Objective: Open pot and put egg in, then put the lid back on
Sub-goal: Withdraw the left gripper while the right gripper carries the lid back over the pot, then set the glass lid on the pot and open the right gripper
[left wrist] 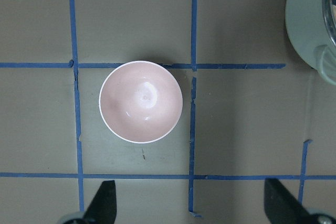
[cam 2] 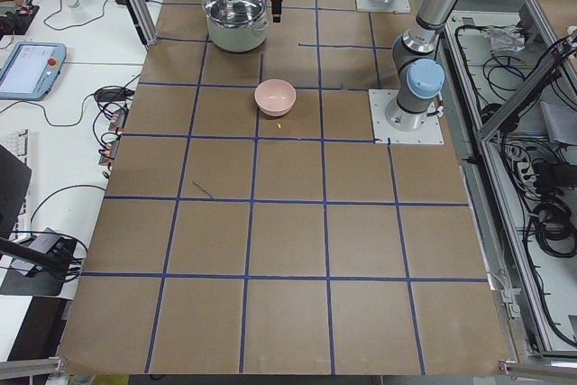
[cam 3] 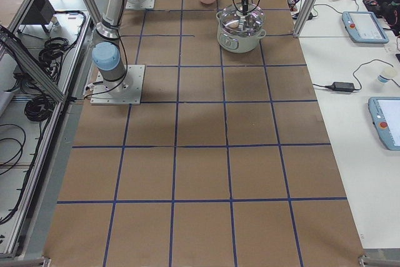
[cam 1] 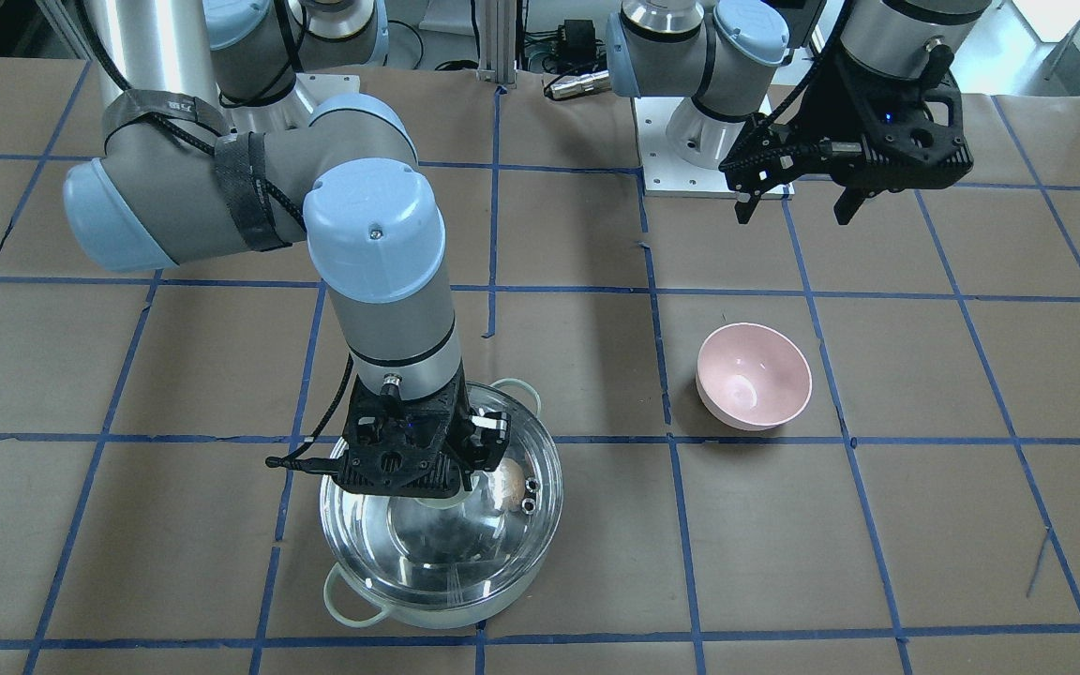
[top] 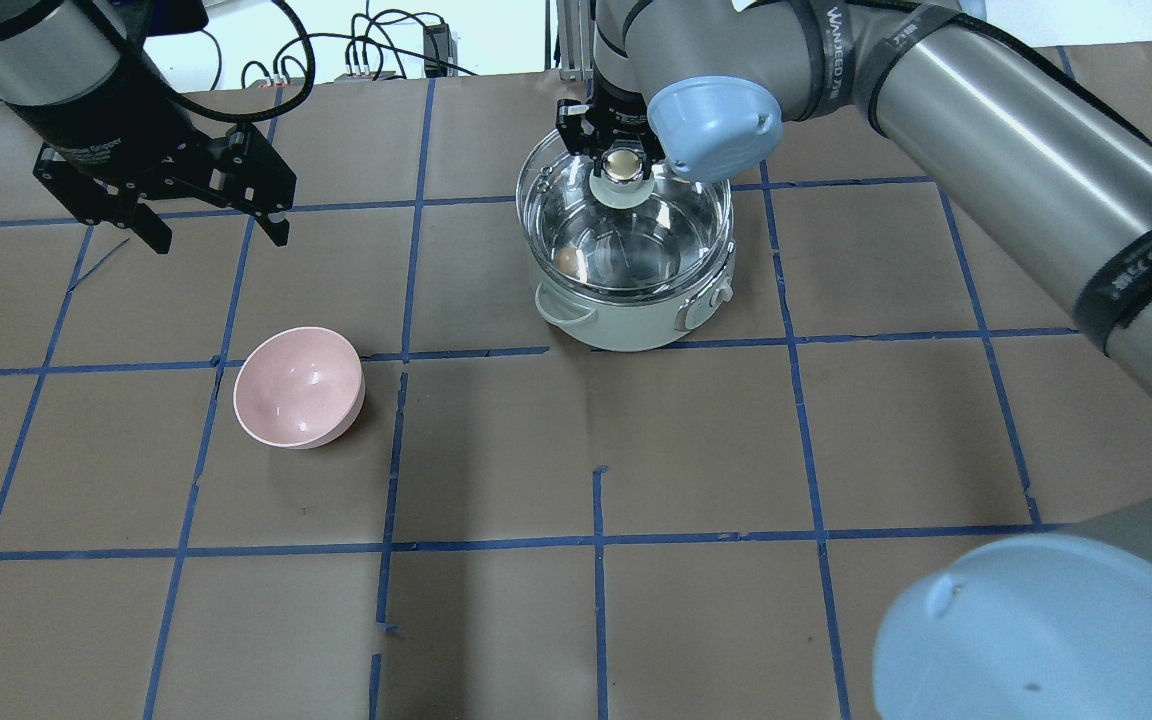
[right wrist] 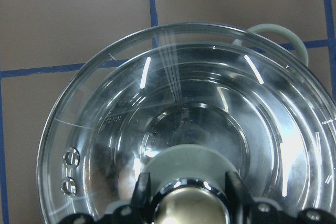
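The pot (top: 626, 322) stands at the far side of the table, its loop handle (cam 1: 352, 600) toward the front camera. The egg (cam 1: 505, 481) lies inside it and shows through the glass in the overhead view (top: 566, 260). The glass lid (top: 636, 240) sits over the pot, seemingly a little tilted. My right gripper (right wrist: 189, 203) is shut on the lid's shiny knob (top: 622, 165), with a finger on each side. My left gripper (top: 211, 235) is open and empty, high above the table behind the pink bowl (top: 298, 387).
The pink bowl (cam 1: 754, 375) is empty and sits to the pot's side; it is below the left wrist camera (left wrist: 140, 102). The table is brown paper with blue tape lines (top: 596, 540). The left arm's base plate (cam 1: 690, 159) is at the back.
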### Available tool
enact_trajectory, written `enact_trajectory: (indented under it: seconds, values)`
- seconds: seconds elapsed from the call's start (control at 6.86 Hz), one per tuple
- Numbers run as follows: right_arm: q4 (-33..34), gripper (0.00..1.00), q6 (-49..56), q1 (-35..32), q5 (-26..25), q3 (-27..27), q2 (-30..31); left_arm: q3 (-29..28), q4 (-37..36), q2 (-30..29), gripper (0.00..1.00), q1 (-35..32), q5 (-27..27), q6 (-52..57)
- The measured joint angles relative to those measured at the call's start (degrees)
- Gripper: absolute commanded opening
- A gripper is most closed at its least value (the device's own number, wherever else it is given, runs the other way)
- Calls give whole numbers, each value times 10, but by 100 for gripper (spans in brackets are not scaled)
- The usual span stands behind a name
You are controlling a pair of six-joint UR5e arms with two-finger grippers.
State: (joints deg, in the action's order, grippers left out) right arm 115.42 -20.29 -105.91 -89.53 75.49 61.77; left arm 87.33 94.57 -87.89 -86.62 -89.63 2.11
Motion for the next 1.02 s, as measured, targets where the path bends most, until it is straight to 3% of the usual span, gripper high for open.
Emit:
enact_trajectory:
  seconds: [0.44,1.02]
  values:
    - [16,70,0,0,-4,-1,-2,0,0,0,100,0,3,0]
    - [21,74,5,2,-4,1,0,-1,3,0,100,-1,-1,-3]
